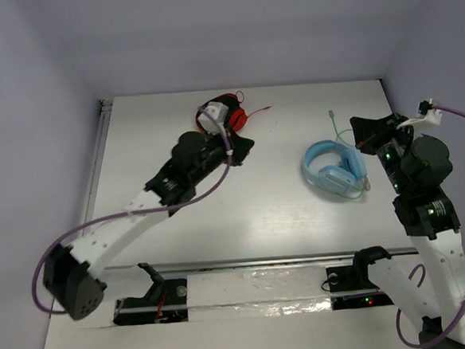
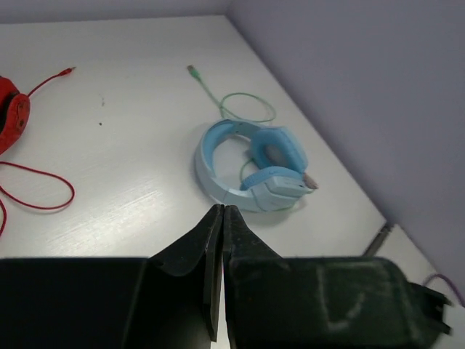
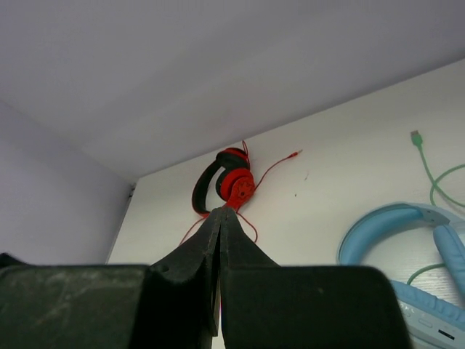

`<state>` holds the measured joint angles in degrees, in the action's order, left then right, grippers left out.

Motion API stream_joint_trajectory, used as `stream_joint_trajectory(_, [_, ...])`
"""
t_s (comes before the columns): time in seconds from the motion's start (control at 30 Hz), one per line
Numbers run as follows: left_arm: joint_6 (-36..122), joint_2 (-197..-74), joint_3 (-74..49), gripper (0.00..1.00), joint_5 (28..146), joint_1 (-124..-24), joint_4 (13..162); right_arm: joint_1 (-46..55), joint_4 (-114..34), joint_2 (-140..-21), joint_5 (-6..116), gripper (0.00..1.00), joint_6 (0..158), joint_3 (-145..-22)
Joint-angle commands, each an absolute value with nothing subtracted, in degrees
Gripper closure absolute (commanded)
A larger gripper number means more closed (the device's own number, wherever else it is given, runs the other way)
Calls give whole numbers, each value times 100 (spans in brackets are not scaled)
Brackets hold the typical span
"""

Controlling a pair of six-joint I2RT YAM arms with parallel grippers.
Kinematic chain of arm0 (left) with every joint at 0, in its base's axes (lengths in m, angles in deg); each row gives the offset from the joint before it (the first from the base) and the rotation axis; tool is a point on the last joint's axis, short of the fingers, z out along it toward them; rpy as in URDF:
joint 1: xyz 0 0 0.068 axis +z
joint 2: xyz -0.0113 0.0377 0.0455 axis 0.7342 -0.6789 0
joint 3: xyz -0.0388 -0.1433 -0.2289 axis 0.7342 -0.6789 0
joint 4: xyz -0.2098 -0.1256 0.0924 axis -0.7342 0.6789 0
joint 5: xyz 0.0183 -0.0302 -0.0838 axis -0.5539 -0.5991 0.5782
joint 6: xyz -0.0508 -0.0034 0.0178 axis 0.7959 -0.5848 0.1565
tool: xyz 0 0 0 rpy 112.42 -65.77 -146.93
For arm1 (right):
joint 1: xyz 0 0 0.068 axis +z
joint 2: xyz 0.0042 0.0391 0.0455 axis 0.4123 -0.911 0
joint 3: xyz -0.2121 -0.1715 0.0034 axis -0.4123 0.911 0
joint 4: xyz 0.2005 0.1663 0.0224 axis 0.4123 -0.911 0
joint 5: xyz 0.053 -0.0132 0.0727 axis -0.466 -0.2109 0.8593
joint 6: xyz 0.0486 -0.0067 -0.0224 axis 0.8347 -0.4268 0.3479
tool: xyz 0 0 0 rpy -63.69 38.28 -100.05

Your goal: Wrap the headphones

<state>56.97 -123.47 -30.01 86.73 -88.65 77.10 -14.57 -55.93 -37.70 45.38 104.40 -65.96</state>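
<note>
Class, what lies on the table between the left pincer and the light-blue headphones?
Nothing: only bare table separates the left pincer from the headphones, clearest in the top external view.

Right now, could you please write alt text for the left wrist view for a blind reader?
Light-blue headphones lie on a white table near the right wall, their pale green cable looping behind them. The left end effector, shut and empty, fills the foreground; red headphones peek in at left.

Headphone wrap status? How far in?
Done: nothing. The headphones lie on the table, their green cable loose and unwound. In hand: nothing; left gripper and right gripper are shut, empty, apart from them. Left: the whole wrap.
</note>
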Motion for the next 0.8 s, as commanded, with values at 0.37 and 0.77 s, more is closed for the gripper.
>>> stream_joint_trajectory(0.37, [4223, -17011, 734, 75, 7015, -10174, 8658, -1451, -5359, -3855, 4959, 99, 10631, -7377])
stream_joint_trajectory(0.77, [3511, -20713, 5449, 32, 6864, -10253, 10454, -1451, -5368, -3601, 5548, 78, 10693, -7298])
